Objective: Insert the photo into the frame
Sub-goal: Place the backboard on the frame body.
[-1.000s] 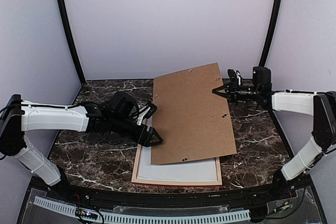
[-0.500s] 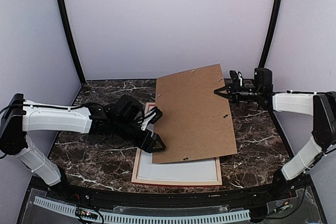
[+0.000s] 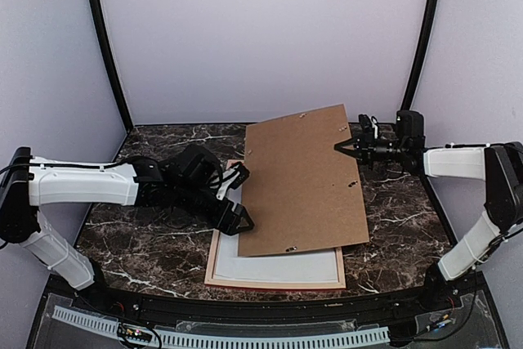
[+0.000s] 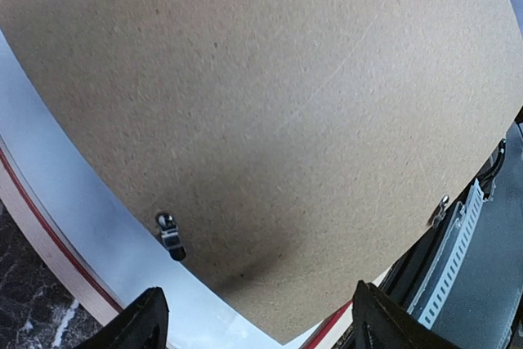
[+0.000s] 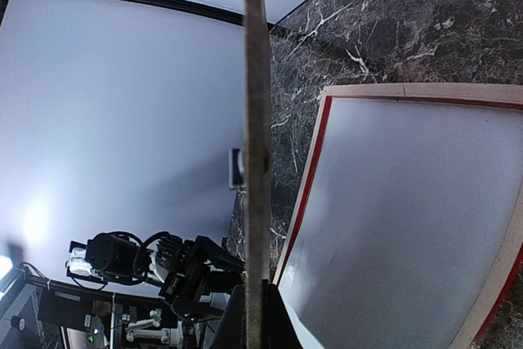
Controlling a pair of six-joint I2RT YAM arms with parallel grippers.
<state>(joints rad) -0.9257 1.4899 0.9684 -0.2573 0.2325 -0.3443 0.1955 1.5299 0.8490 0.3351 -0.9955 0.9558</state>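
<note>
Top view, backing board (image 3: 304,179): plain brown and tilted, with its far right side lifted. It covers most of the frame.
Top view, frame (image 3: 274,286): flat on the marble bench (image 3: 147,259), pale wooden back up. Only the near end and part of the left rail show past the board. A white panel (image 3: 278,267) fills the opening.
Top view, right fingers (image 3: 341,146): pressed together on the board's far right edge.
Top view, left fingers (image 3: 245,197): spread wide at the board's left edge, one tip farther off and one nearer. Whether they touch the board cannot be told.
Left wrist view, left fingers (image 4: 260,300): the two dark tips stand well apart at the bottom, with nothing pinched between them.
Left wrist view, backing board (image 4: 270,104): fills nearly the whole picture. Its corner hangs over the white panel (image 4: 90,226).
Left wrist view, clips: a small metal turn clip (image 4: 169,233) sits near the board's edge and a second clip (image 4: 440,208) at the right. They are only specks from above.
Left wrist view, frame (image 4: 41,255): a thin red line runs along the pale rail, and the top view shows red too, along the frame's near edge.
Right wrist view, backing board (image 5: 256,120): seen edge-on as a thin upright strip.
Right wrist view, right fingers (image 5: 255,320): clamping that strip from both sides.
Right wrist view, frame (image 5: 409,91): lies beside the strip, apart from the gripped edge. Its rails are pale, its inner edge red, and the white panel (image 5: 400,202) is inside.
Right wrist view, left arm (image 5: 163,271): dark and low in the background beyond the board.
</note>
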